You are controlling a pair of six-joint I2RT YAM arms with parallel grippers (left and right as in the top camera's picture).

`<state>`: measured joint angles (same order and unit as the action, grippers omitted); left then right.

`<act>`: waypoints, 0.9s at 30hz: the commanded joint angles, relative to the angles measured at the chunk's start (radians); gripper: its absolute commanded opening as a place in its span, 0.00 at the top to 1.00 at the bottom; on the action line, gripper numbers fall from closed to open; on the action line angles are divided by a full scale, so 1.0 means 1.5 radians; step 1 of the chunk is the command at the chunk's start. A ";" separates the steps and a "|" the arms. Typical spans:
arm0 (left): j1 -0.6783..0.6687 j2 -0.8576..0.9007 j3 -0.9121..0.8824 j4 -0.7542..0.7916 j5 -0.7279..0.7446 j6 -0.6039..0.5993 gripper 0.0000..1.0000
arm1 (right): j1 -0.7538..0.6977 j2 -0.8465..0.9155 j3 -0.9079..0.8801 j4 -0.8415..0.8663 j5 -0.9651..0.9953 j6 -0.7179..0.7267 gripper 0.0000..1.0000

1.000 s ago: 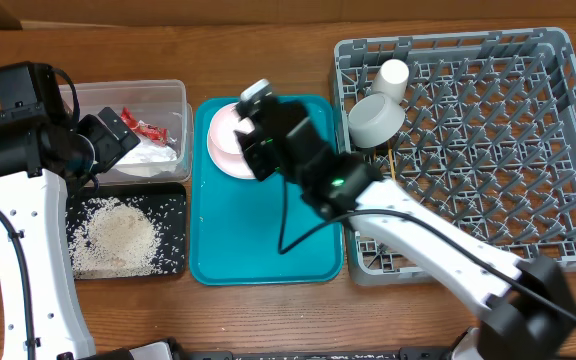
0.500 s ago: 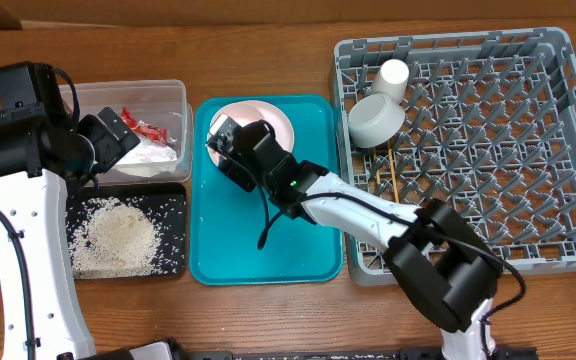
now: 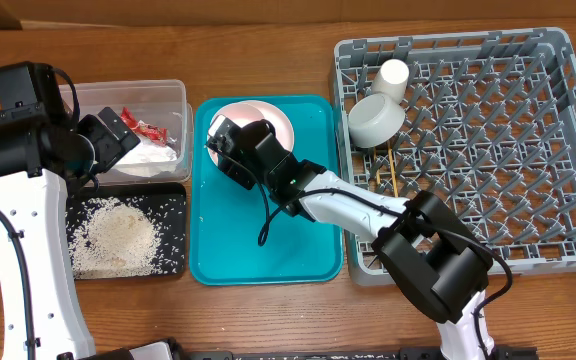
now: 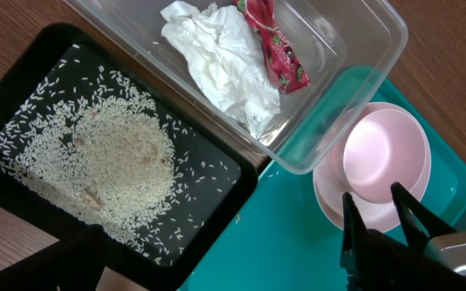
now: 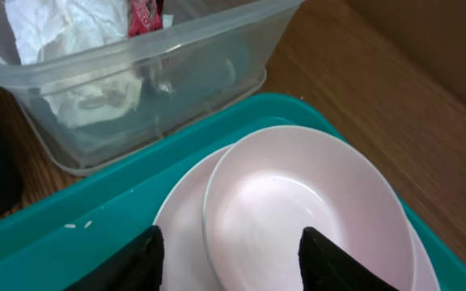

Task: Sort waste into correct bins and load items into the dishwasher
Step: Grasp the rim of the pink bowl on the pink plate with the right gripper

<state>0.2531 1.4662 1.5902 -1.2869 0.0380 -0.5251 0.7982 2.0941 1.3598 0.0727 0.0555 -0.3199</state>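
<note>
Right pincer (image 5: 231,236) poised over the pink bowl (image 5: 298,202)
It gapes wide and grips nothing, the bowl's rim between its fingers; bowl sits on the pink plate (image 5: 184,218) in the teal tray (image 5: 95,234), mid-counter toward the far edge; left pincer (image 3: 108,135) hovers by the clear tub (image 3: 168,95) near the left edge, wide open

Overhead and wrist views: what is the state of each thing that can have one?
right pincer, open, at the pale bowl
left pincer, open
pale bowl, upright, empty, on the plate
teal tray, holds plate
clear tub, holds napkin and wrapper
black tray, holds rice
dish rack, holds cup, grey-green bowl, chopsticks
</note>
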 commanded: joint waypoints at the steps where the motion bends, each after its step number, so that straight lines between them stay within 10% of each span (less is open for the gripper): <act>1: 0.001 0.003 -0.001 0.001 0.002 -0.002 0.00 | -0.016 0.019 0.013 -0.005 -0.009 -0.004 0.45; 10: 0.001 0.003 -0.001 0.001 0.003 -0.002 0.00 | -0.032 0.028 0.013 -0.045 -0.008 -0.004 0.69; 27: 0.001 0.003 -0.001 0.001 0.003 -0.002 0.00 | -0.025 -0.101 0.013 -0.172 -0.008 -0.001 0.81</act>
<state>0.2531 1.4662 1.5902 -1.2873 0.0383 -0.5251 0.7551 2.0441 1.3609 -0.1806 0.0490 -0.3222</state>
